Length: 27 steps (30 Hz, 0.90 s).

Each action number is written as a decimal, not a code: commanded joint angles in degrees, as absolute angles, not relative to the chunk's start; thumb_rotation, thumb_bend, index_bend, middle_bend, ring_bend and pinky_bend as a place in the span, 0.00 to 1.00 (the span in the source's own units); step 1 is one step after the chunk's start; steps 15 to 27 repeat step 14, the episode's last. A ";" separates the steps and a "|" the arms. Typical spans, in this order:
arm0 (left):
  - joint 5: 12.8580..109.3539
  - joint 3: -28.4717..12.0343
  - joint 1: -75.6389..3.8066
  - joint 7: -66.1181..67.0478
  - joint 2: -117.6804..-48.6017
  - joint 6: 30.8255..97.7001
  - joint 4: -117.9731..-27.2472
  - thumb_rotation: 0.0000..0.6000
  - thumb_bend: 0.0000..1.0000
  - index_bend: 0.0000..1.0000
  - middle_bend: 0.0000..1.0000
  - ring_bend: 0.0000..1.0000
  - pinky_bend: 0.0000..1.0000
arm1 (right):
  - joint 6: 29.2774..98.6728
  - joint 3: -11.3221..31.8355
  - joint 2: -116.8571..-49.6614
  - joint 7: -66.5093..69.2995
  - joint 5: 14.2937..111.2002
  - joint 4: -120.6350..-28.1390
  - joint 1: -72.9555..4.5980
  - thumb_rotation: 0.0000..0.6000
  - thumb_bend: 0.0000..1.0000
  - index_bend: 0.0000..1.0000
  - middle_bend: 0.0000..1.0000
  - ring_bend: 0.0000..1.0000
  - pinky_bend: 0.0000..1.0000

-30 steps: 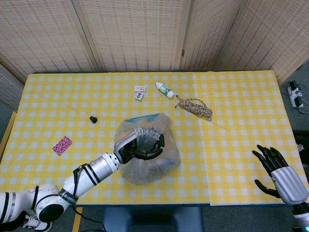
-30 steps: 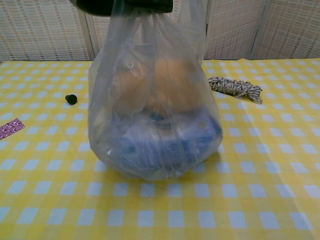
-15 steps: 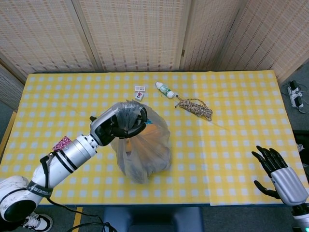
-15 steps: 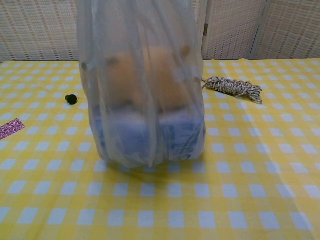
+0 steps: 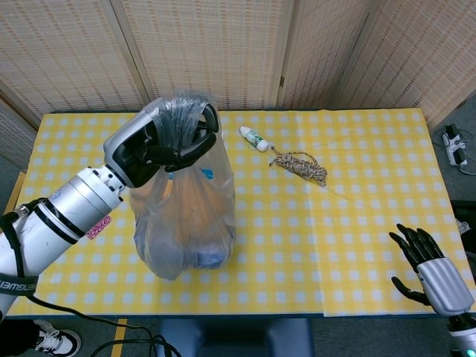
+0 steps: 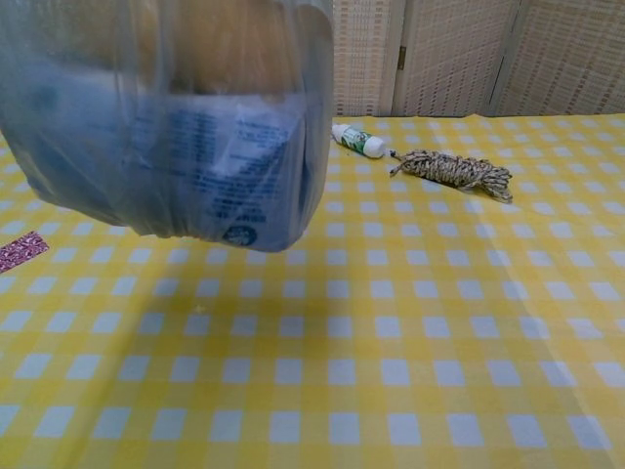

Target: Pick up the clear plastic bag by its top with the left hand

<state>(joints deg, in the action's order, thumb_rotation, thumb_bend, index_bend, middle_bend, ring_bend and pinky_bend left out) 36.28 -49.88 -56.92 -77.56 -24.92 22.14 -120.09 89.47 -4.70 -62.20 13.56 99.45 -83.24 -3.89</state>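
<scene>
My left hand [image 5: 160, 145] grips the bunched top of the clear plastic bag [image 5: 184, 216] and holds it up above the yellow checked table [image 5: 357, 186]. The bag hangs free, with orange and blue items inside. In the chest view the bag [image 6: 176, 127] fills the upper left, its bottom off the cloth; the left hand is out of that frame. My right hand [image 5: 430, 269] hovers over the table's near right corner, fingers spread, holding nothing.
A coil of rope [image 5: 300, 165] and a small white tube [image 5: 253, 138] lie at the back centre. The rope [image 6: 452, 170] and the tube [image 6: 359, 142] also show in the chest view. A pink patterned card [image 6: 20, 250] lies at the left.
The left hand has risen and swung left with the bag, lifting it clear of the table. The right hand has stayed put.
</scene>
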 commanded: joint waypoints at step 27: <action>34.40 -53.13 -55.43 -71.80 -28.59 20.05 -119.99 1.00 0.44 0.56 0.84 0.79 1.00 | 89.77 -4.47 -62.23 13.65 99.65 -83.61 -3.79 1.00 0.34 0.00 0.00 0.00 0.00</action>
